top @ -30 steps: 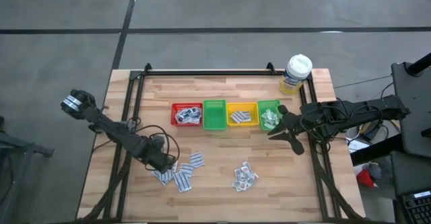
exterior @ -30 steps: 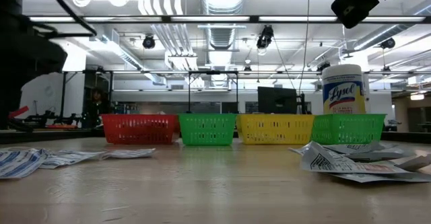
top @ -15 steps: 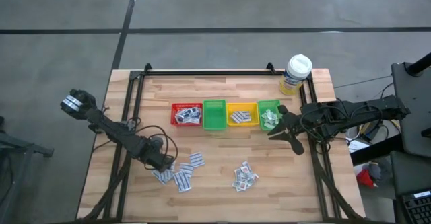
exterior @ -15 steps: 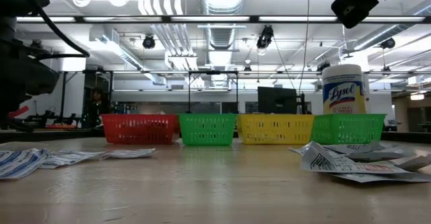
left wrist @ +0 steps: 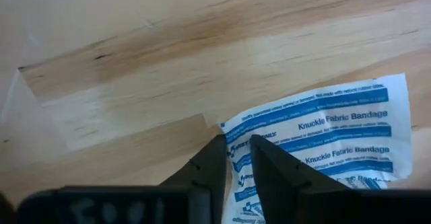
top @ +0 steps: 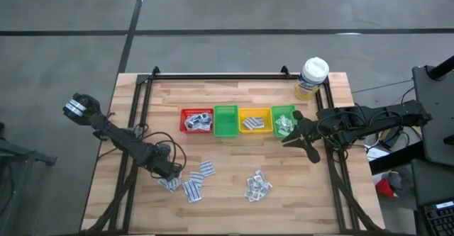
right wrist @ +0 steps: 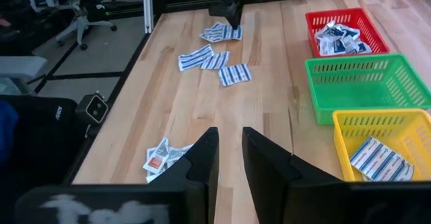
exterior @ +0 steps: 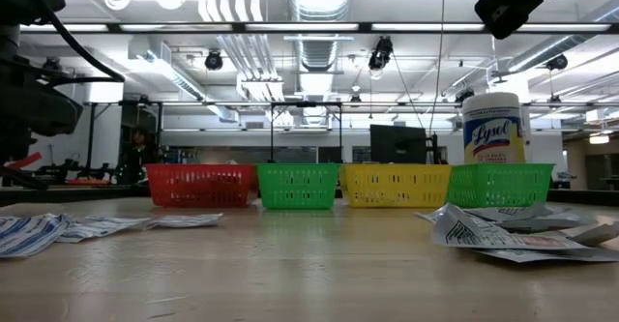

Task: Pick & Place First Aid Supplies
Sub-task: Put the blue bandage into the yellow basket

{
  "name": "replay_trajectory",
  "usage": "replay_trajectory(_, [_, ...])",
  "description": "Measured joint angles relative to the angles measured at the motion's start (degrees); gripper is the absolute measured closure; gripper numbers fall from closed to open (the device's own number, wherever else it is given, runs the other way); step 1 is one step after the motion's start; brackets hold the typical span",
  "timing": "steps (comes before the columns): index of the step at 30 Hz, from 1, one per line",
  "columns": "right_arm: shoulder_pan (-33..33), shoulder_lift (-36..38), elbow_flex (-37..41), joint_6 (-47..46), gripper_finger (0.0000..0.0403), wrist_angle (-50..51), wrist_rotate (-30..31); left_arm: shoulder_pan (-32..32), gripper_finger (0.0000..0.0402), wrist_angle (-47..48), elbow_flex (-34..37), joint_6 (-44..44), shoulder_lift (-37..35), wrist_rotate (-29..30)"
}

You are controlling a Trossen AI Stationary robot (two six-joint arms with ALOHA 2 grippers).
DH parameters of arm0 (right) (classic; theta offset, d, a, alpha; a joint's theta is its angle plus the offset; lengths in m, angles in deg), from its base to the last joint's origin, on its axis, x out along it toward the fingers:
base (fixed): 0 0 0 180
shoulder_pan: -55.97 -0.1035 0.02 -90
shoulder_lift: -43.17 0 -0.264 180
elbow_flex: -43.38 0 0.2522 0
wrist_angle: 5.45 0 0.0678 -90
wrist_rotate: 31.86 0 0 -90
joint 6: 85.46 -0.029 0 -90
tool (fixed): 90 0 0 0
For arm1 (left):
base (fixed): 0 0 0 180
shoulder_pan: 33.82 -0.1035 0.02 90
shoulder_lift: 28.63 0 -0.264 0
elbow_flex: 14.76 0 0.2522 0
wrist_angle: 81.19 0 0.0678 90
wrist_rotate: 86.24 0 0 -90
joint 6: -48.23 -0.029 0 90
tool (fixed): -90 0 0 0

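Observation:
The first aid supplies are small white packets. One pile [top: 191, 183] lies near the table's front left and another [top: 257, 186] at the front middle, with more in the bins. My left gripper [top: 172, 172] points straight down at the left pile's near-left end. Its fingers [left wrist: 239, 158] are closed to a narrow gap on a blue-striped packet [left wrist: 323, 133] printed "Knuckle Fabric Bandage". My right gripper [top: 287, 138] hangs above the table just in front of the right-hand green bin. Its fingers [right wrist: 229, 146] stand a narrow gap apart with nothing between them. My left gripper comes from above, fingers pointing down, onto the packet's short edge near a corner [left wrist: 237, 143]. One finger [left wrist: 214, 163] stands at the edge and the other [left wrist: 269, 163] on the printed face, with a strip of paper between them. The packet lies flat on the table.
A row of small bins stands mid-table: red [top: 196, 121], green [top: 225, 121], yellow [top: 255, 121] and a smaller green one [top: 283, 120]. A white-capped bottle [top: 312, 76] stands at the far right corner. Black rails [top: 145, 108] run along the table's sides and back. Bare wood lies between the piles.
My left gripper has come down onto the near-left pile of packets. In the low view its arm has sunk lower. The packets and my right arm have kept still.

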Motion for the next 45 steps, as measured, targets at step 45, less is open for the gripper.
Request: replay_trajectory(45, [0.0,-3.8,0.2,0.0,0.0324,-1.2,0.1,0.0,0.0401,0.0,-19.5,-36.3,-1.4,37.6])
